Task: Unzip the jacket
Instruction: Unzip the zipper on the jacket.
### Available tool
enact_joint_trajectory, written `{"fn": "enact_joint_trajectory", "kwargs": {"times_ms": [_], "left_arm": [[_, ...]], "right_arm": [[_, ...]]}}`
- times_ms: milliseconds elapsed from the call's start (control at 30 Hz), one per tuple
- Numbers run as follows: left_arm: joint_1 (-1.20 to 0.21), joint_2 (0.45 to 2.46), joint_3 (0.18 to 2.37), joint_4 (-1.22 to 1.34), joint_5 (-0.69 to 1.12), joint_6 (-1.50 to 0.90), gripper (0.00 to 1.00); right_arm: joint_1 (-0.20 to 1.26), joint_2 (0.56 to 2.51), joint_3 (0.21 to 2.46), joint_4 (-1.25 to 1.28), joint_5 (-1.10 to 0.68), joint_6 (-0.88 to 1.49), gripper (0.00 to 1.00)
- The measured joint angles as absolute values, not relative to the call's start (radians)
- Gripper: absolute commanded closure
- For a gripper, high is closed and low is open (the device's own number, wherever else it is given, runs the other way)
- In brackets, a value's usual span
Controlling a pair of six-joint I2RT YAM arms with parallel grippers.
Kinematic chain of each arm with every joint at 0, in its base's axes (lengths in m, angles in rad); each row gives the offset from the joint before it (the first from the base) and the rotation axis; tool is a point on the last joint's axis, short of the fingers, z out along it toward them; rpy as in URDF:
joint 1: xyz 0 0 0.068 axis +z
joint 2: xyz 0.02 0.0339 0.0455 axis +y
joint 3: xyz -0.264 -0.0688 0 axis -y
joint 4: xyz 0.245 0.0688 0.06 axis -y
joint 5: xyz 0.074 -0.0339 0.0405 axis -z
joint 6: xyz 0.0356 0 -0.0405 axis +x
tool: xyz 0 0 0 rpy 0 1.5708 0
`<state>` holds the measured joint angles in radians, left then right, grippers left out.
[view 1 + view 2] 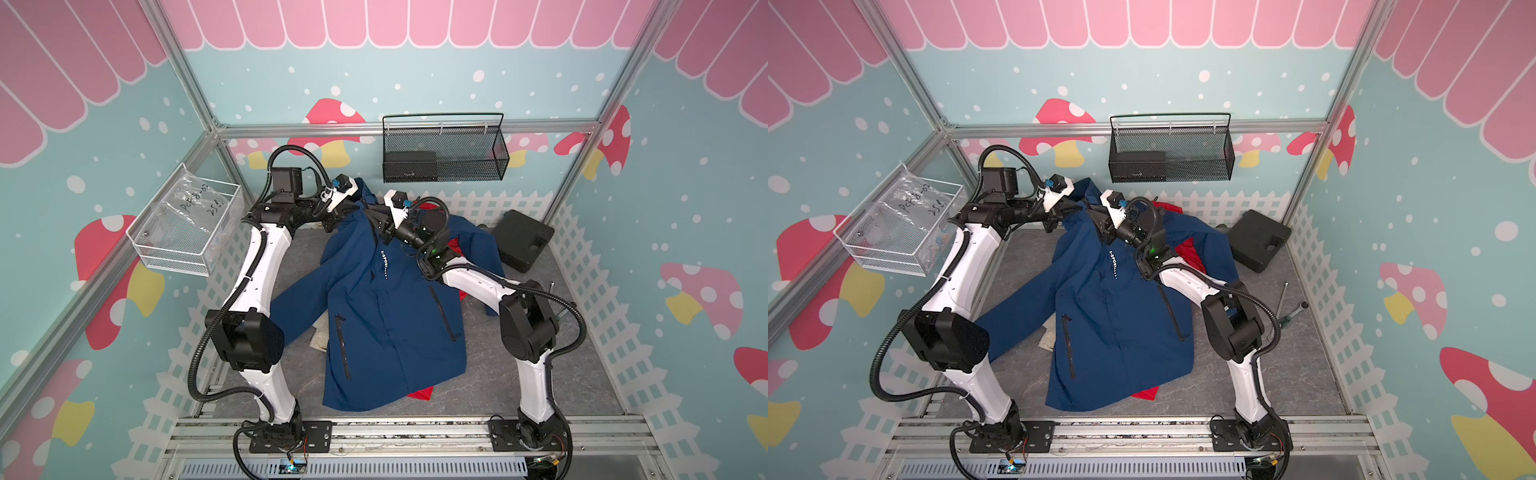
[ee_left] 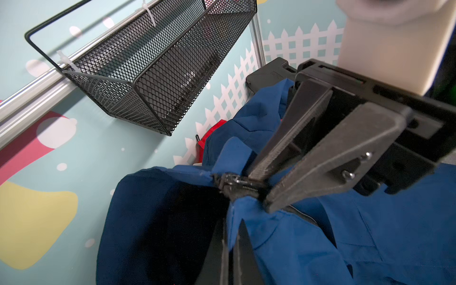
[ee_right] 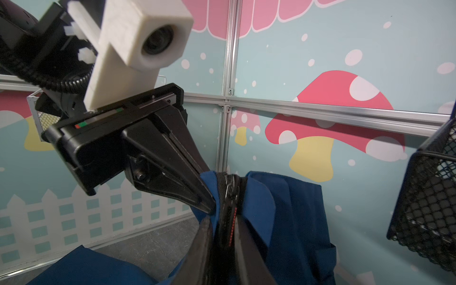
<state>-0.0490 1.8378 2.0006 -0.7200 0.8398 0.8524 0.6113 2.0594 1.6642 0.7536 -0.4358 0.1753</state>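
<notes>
The jacket (image 1: 374,316) lies face up on the table (image 1: 540,374) with its front closed, and its collar (image 3: 261,197) is held up off the surface. The left gripper (image 3: 209,209) has its fingers pressed together on a fold of collar cloth just beside the top of the zipper (image 2: 237,183). The right gripper (image 2: 261,193) sits on the other side, with one finger on each side of the zipper just below the slider (image 3: 230,183). These fingers stand close together and seem to touch it, but I cannot tell whether they truly pinch it. Red cloth (image 1: 419,392) shows from under the hem.
</notes>
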Motion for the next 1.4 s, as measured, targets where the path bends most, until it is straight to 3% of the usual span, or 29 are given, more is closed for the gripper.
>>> {"fn": "enact_joint_trajectory", "kwargs": {"times_ms": [667,1000,1400], "left_arm": [[-0.051,1.834,1.996,-0.72,0.832,0.856,1.0],[-0.055,1.834,1.996,-0.72,0.804,0.855,1.0],[-0.055,1.834,1.996,-0.72,0.803,0.856,1.0]], "right_arm": [[0.611,2.059,1.664,0.747,-0.419,0.158,0.95],[0.611,2.056,1.663,0.729,-0.4,0.104,0.87],[0.611,2.055,1.664,0.725,-0.412,0.11,0.84]]}}
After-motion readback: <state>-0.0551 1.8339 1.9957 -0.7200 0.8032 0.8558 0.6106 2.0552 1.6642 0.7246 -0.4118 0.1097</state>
